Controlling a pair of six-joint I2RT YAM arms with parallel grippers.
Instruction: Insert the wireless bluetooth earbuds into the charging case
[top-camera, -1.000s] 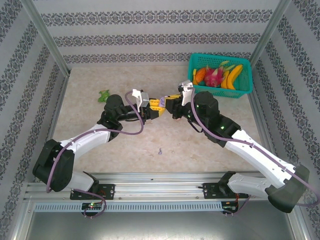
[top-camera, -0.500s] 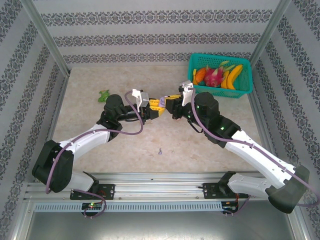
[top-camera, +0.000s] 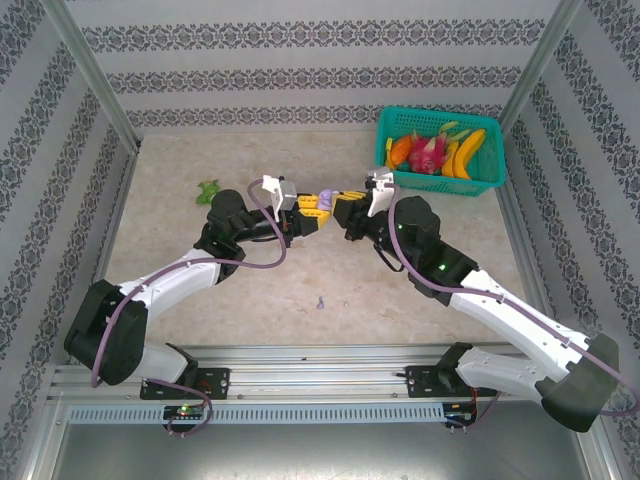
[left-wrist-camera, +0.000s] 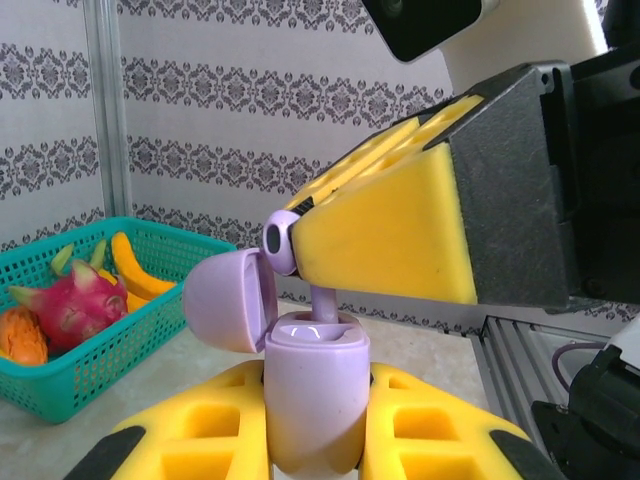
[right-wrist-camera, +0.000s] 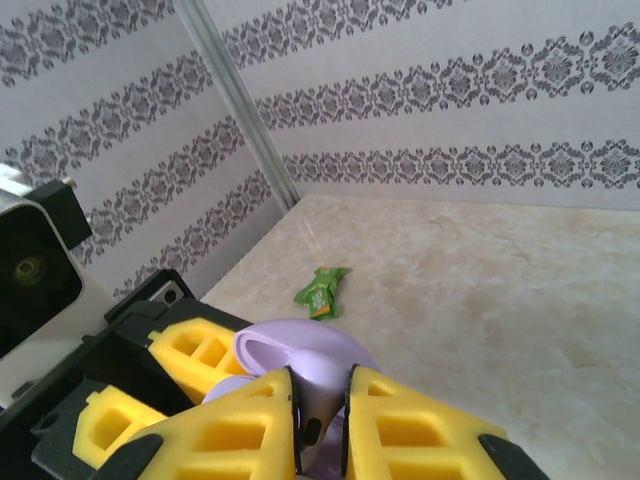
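Observation:
My left gripper (left-wrist-camera: 315, 425) is shut on the purple charging case (left-wrist-camera: 314, 395), holding it upright with its lid (left-wrist-camera: 222, 300) swung open to the left. My right gripper (right-wrist-camera: 322, 425) is shut on a purple earbud (right-wrist-camera: 326, 395). In the left wrist view that earbud (left-wrist-camera: 284, 244) hangs from the right gripper's yellow finger (left-wrist-camera: 390, 240), and its stem dips into a slot of the case. From above, the left gripper (top-camera: 306, 212) and right gripper (top-camera: 342, 206) meet tip to tip at mid-table, with the case (top-camera: 325, 196) between them. A second purple earbud (top-camera: 320, 302) lies on the table nearer the bases.
A teal basket (top-camera: 440, 186) of fruit stands at the back right. A green candy wrapper (top-camera: 208, 190) lies at the back left, and the green candy wrapper (right-wrist-camera: 322, 289) lies beyond the case in the right wrist view. Patterned walls close off the table.
The right wrist has shifted slightly right and toward the bases, and the purple case and earbud now show between the two grippers. The left arm has barely moved.

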